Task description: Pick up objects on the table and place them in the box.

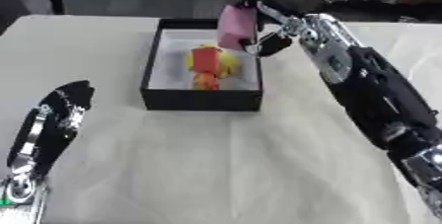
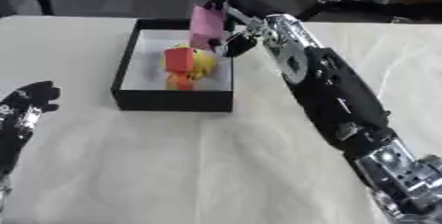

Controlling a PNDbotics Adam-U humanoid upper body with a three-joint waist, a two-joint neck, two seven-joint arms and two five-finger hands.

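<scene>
A black box with a white inside stands on the white table, at the centre back. In it lie a yellow round thing, a red block on top of it and an orange piece in front. My right hand reaches in from the right and is shut on a pink block, held upright over the box's far right corner. My left hand rests at the lower left, well clear of the box, fingers relaxed and holding nothing.
The white cloth-covered table stretches in front of the box. My right forearm lies slantwise across the right side. Beyond the far edge there is red cloth and dark chair and stand legs.
</scene>
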